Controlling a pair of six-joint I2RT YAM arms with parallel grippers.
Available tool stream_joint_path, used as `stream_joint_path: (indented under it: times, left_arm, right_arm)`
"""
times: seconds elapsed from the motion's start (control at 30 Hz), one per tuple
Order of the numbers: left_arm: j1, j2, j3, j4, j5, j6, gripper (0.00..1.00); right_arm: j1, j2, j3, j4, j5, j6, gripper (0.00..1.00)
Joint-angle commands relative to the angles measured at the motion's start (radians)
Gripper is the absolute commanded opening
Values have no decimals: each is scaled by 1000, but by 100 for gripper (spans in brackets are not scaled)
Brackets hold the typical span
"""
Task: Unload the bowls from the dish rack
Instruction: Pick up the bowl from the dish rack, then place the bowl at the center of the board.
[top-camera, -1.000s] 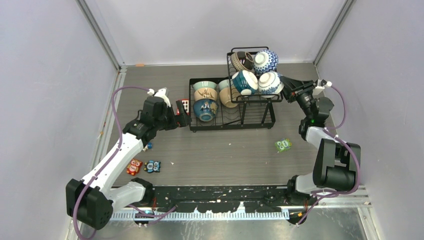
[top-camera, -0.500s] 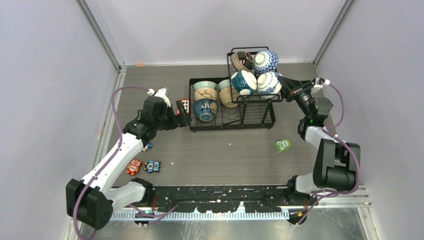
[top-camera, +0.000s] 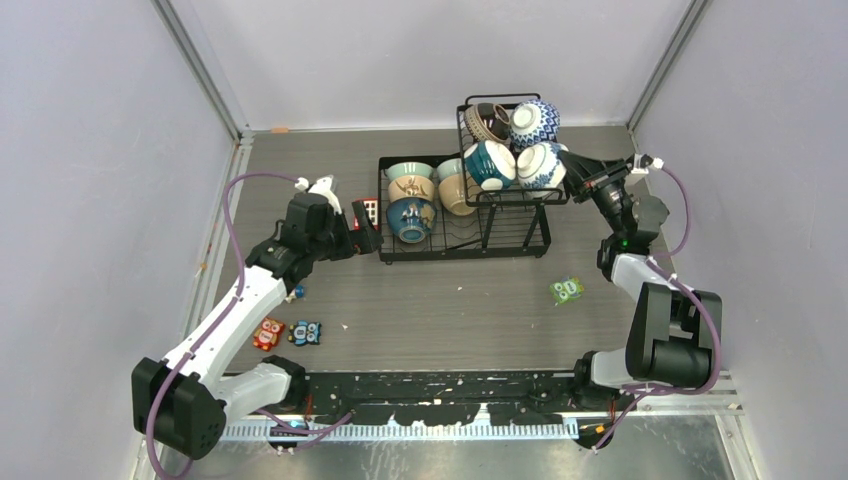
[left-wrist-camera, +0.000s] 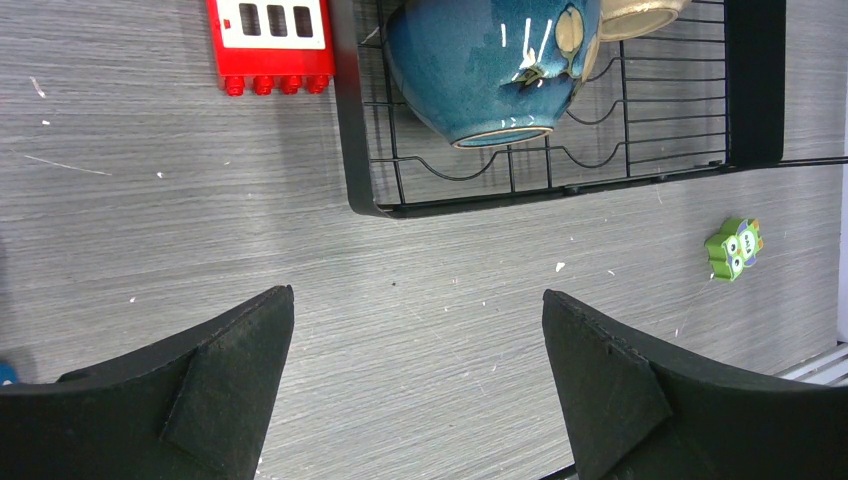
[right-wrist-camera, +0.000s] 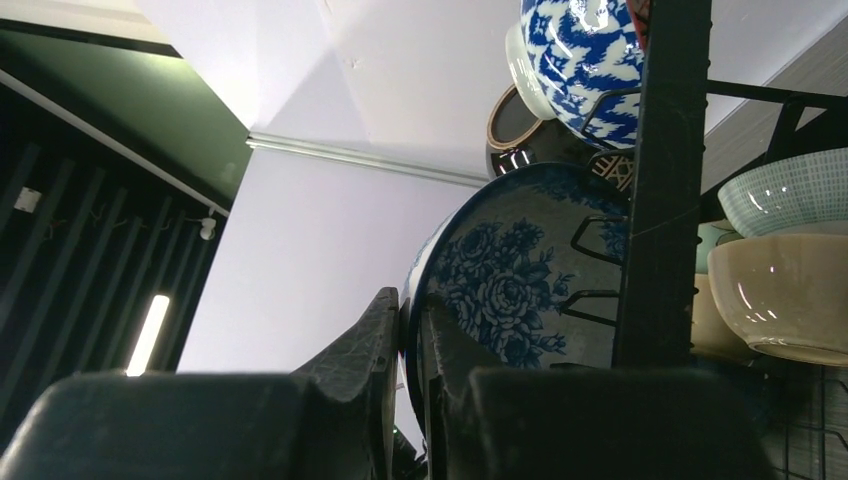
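Grey wood-grain table (top-camera: 450, 320) between pale walls: two small toy blocks (top-camera: 304, 332) lie at left beside the left arm, whose left gripper (top-camera: 366, 238) hangs spread wide over the tabletop, next to a red block with white squares (top-camera: 368, 210) and the black wire dish rack (top-camera: 465, 250). The rack's low tray holds a pale green bowl (top-camera: 408, 171), a dark blue bowl (top-camera: 410, 218) and a tan bowl (top-camera: 457, 195); four more crowd the raised basket. There the right gripper (right-wrist-camera: 410, 330) pinches the rim of a floral blue-and-white bowl (top-camera: 541, 166). A green toy block (top-camera: 567, 290) lies nearby.
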Motion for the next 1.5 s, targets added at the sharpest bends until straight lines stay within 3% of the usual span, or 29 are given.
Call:
stream_joint_path:
  times: [0.0,0.5,0.77,0.87,1.03,1.17,1.23,1.33,1.47]
  left_arm:
    - [4,-15,15,14,3,0,95]
    - [4,-35,17,4,-6,1,95]
    - [3,-48,19,2,-16,-6,95]
    - [4,-58,27,-32,-44,-12,95]
    - [4,-96,53,-125,-137,-22,95]
    - [4,-153,72,-206,-269,-49,96]
    - [5,-190,80,-236,-312,-57,97]
    - [4,-254,78,-252,-337,-77,98]
    - [4,-342,72,-253,-302,-80,100]
  right_arm:
    - [-19,-47,38,101,35,42,1]
    - [-14,-147,169,80,32,117,1]
    - [52,-201,282,-1,5,73,1]
    - [132,-271,399,-232,-47,-115,1]
    - [364,-380,676,-916,-37,-665,1]
    - [455,-400,786,-1142,-28,-820,1]
    - [534,-419,841,-1333,19,-972,1]
    - [673,-458,906,-1605,134,-1215,1]
    - [755,-521,896,-1769,222,-1337,1]
